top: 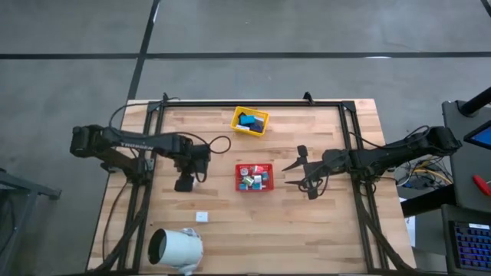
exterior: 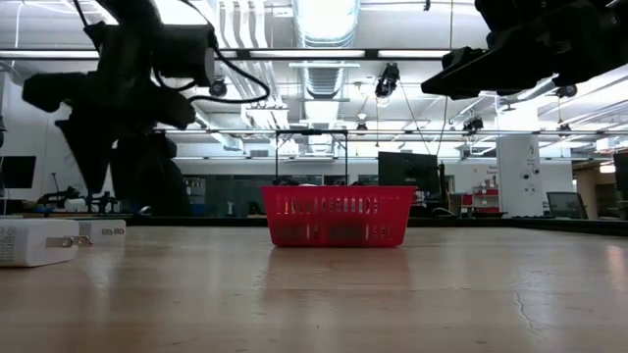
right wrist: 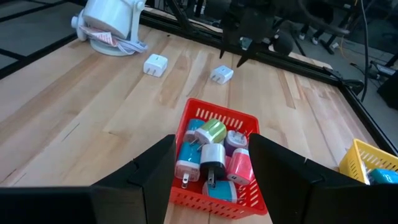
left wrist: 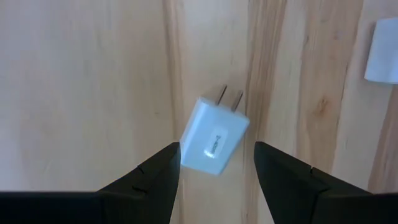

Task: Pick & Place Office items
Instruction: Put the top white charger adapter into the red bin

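Note:
A white plug-like piece lies flat on the bare wood with its two prongs showing; it also appears in the right wrist view. My left gripper hangs open above it, one finger on either side, without touching it. A second white piece rests on the table nearer the near edge. The red tray holds several small pieces in white, teal, pink, green and purple. My right gripper hovers open to the right of the red tray.
A yellow tray with navy and teal pieces sits near the far edge. A large white cylinder lies by the near left corner. Dark frame rails run along the table's left, right and far sides. Bare wood lies between the red tray and the near edge.

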You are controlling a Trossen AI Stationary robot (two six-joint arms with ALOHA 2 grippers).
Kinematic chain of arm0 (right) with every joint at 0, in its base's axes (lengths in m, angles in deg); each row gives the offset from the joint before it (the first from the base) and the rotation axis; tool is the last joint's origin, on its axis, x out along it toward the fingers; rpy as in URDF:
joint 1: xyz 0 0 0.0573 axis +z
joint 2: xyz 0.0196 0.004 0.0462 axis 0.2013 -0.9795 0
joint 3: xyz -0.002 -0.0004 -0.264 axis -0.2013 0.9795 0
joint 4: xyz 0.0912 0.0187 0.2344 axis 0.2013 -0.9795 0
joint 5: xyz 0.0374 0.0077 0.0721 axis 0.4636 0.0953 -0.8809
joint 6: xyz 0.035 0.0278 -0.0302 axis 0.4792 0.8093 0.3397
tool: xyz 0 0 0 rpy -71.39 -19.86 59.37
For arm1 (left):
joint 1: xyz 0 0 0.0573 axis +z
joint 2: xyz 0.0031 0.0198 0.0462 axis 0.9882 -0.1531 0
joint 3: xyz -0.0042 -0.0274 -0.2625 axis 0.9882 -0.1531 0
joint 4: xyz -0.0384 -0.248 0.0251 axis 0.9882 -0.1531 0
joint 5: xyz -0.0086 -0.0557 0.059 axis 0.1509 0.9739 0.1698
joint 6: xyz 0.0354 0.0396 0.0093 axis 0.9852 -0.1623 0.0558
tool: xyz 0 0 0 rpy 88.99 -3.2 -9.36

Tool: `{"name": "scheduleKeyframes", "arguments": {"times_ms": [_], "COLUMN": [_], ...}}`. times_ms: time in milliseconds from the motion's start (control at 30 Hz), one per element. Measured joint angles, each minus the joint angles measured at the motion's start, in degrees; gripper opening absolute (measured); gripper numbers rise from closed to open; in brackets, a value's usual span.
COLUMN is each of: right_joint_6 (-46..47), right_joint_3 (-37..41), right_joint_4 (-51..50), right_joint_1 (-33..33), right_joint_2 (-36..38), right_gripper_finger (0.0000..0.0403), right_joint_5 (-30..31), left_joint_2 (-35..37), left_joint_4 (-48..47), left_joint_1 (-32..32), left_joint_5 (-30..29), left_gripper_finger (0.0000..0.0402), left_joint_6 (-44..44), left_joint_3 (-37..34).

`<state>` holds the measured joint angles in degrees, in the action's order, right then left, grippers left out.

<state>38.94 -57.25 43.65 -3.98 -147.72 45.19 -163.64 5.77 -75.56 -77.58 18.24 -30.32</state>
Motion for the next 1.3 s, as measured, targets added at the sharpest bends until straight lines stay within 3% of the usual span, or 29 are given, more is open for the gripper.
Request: {"name": "scheduleKeyframes", "arguments": {"times_ms": [800,967,1300], "right_joint_6": [-0.24,-0.24,-0.55], "right_joint_3": [0.0,0.0,0.0], "right_joint_4": [0.07,0.05,0.04], "right_joint_1": [0.0,-0.02,-0.02], "right_joint_2": [0.0,0.0,0.0], "right_gripper_finger": [0.0201,0.0201,0.0201], "right_joint_5": [0.46,0.48,0.59], "left_joint_2": [-0.25,-2.72,-9.26], "left_joint_4": [5.75,5.73,5.62], "left_joint_1": [-0.8,-0.84,-1.15], "left_joint_5": [-2.13,1.8,1.98], "left_gripper_finger": [0.0209,0.0209,0.0209], "left_joint_6": [-3.24,-5.29,-7.33], "left_joint_3": [-5.02,-5.02,-4.78]}}
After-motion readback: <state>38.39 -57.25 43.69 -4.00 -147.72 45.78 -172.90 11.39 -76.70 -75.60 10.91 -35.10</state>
